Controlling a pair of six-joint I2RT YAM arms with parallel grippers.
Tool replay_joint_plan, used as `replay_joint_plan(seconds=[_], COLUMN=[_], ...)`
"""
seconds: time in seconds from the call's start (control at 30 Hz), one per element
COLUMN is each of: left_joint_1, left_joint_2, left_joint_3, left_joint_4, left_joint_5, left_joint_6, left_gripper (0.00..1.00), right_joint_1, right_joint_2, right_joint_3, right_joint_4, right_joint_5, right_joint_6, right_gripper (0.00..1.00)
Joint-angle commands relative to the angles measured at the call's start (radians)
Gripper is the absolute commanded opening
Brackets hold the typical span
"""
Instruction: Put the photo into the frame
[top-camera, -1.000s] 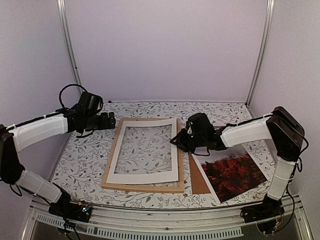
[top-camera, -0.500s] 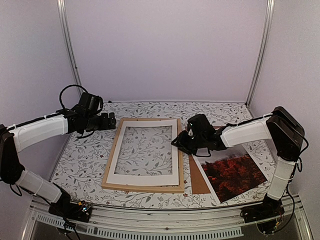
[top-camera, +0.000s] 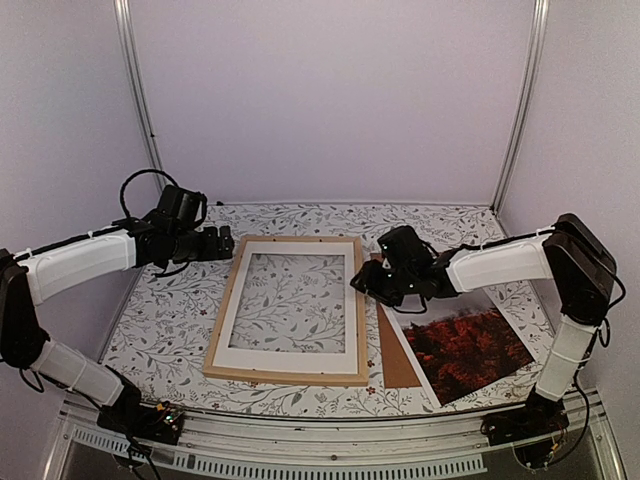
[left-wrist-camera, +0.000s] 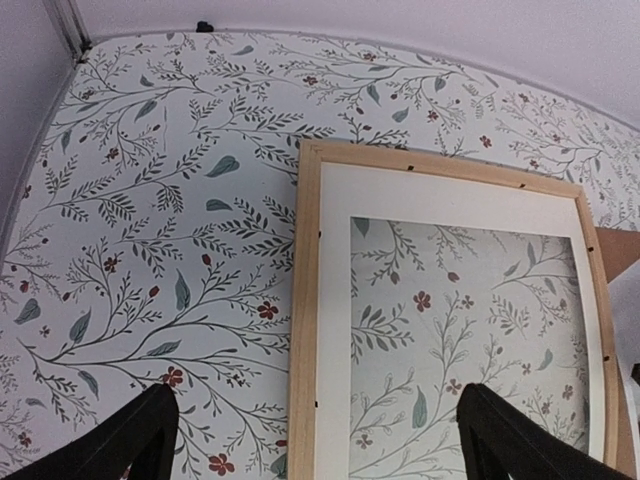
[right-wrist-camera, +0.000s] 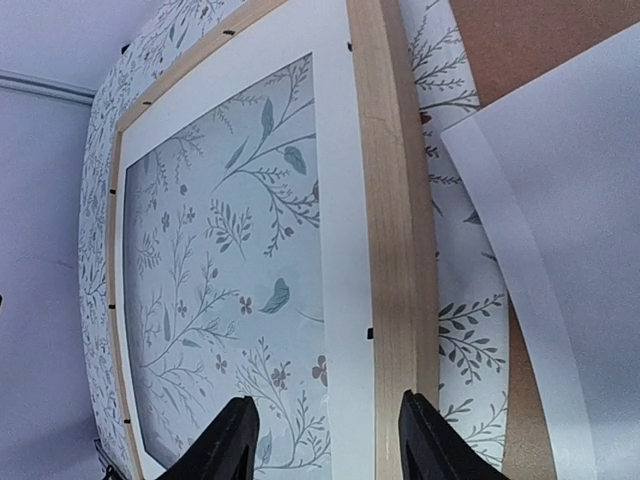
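Lowered since a second ago, the white mat (top-camera: 285, 352) now lies flat inside the frame (top-camera: 290, 375), and my right gripper (top-camera: 372, 283) has let go, its fingers spread and empty just above the frame's right strip. Behind those fingertips, partly under my right forearm, the photo (top-camera: 465, 345) lies on the backing board (top-camera: 397, 360), askew to the frame. My left gripper (top-camera: 222, 243), opened wide and empty, hovers beyond the frame's opposite corner, so the right arm is judged far nearer for the pickup.
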Motion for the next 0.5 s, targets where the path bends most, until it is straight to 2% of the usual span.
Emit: replay_joint_plan(seconds=[0.0, 0.27, 0.33, 0.47], left_joint_1=[-0.019, -0.068, -0.098, -0.193], left_joint_2=[-0.025, -0.063, -0.055, -0.018], left_joint_3=[-0.019, -0.042, -0.033, 0.004], left_joint_4=[0.027, 0.075, 0.072, 0.073], left_joint_5=[0.018, 0.093, 0.099, 0.102], left_joint_6=[0.026, 0.021, 0.014, -0.007], left_gripper=[1.00, 1.00, 1.00, 1.00], right_joint_1=[-0.029, -0.199, -0.268, -0.415], right_joint_2=[-0.092, -0.318, -0.373, -0.462], right_joint_3=[-0.013, -0.180, -0.217, -0.267], right_joint_4=[-0.092, -0.197, -0.240, -0.311], right_joint_5=[0.100, 0.130, 0.115, 0.071], right_joint_6=[-0.109, -0.287, -0.334, -0.422], right_gripper=[0.57, 0.75, 0.83, 0.89])
